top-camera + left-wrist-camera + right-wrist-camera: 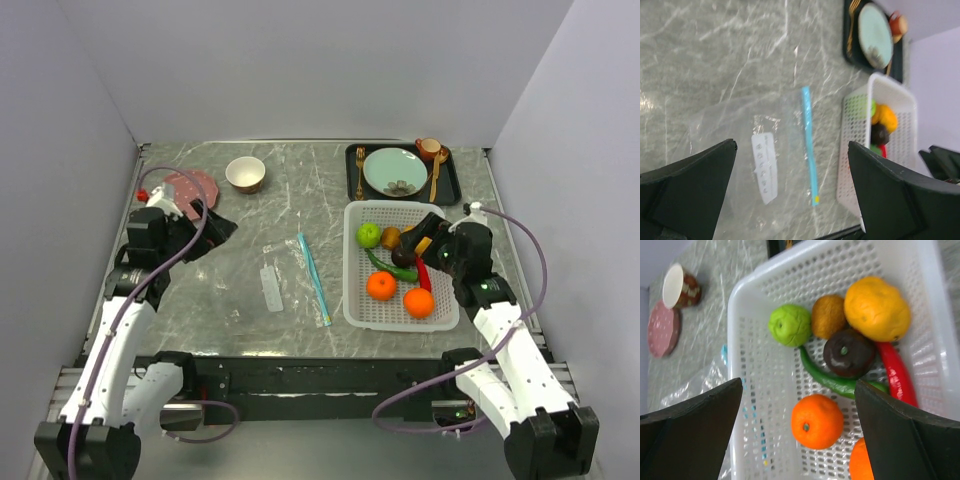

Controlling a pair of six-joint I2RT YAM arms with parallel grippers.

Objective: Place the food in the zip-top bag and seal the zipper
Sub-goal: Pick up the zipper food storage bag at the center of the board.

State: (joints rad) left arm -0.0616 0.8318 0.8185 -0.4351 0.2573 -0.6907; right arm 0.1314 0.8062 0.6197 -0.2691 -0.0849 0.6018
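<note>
left end effector (214,228), from above: spread wide, gripping nothing, hung over the left of the tabletop (230,200). right end effector (424,236): likewise spread and empty, poised over the far right of the basket (352,262), right above the food (404,257). bag (285,262) flat on the tabletop between the two, just left of the basket, zipper (314,278) on the basket side. long axis of zipper: far to near, leaning slightly right at the near end. food all in the basket: apple (369,235), brown fruit (390,238), dark fruit (403,255), pepper (388,264), chili (423,276), two oranges (381,286). judged nearer the food: right arm, by far; nearer the bag: left arm, with a reach to its right. bag outline hard to trace against the marble.

left wrist: fingers (690,190) apart at both lower corners, nothing between. bag ahead, label (763,167) and zipper plain, film nearly invisible; mouth open or pressed shut: cannot tell.

right wrist: fingers apart, nothing held. straight ahead between them, one orange; second cut off at the bottom edge, chili end behind one finger, pepper partly under the dark fruit. yellow fruit (877,307) at the far side, masked from above by the end effector. sliver of bag past the basket's left wall.
</note>
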